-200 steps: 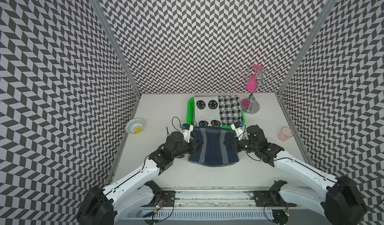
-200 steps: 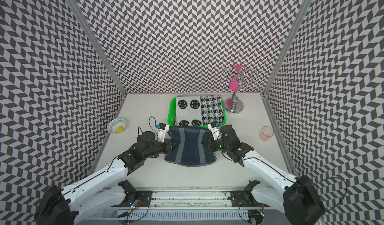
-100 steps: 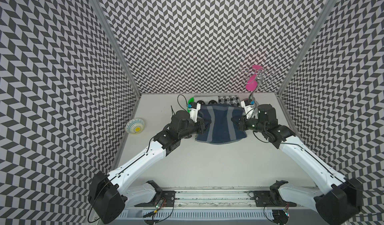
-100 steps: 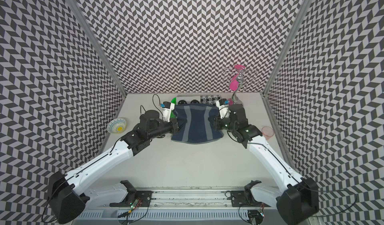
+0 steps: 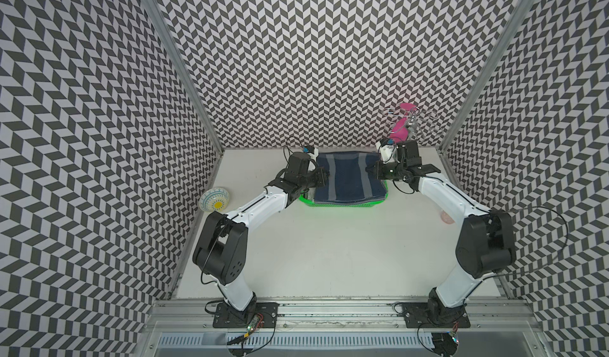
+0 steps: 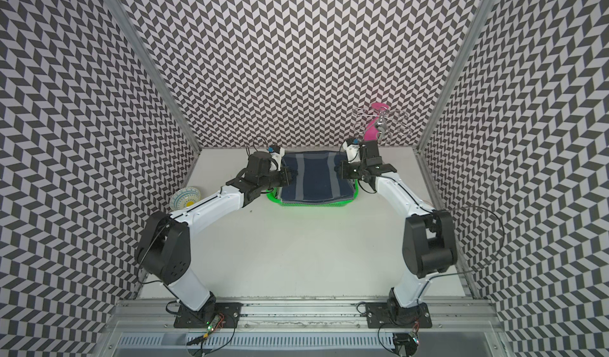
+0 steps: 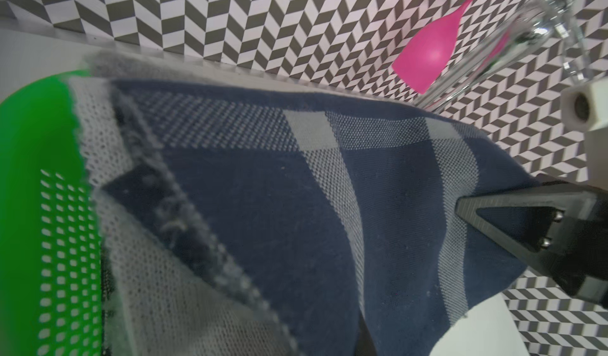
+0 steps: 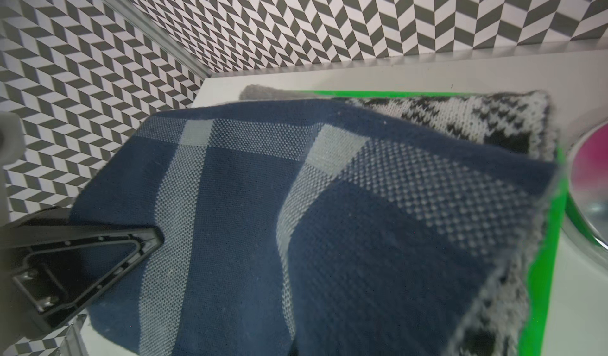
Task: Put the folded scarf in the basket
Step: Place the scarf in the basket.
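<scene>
Hanging over basket (image 5: 342, 205), scarf (image 5: 348, 178) pinched between left claw (image 5: 325, 178), right claw (image 5: 371, 170).

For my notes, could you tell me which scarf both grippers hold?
The navy striped scarf, pinched at its sides by the left gripper and right gripper; the houndstooth scarf lies beneath it in the basket.

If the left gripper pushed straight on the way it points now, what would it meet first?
The blue scarf that the left gripper is shut on; beyond it, probably the right gripper, though heights are unclear.
</scene>
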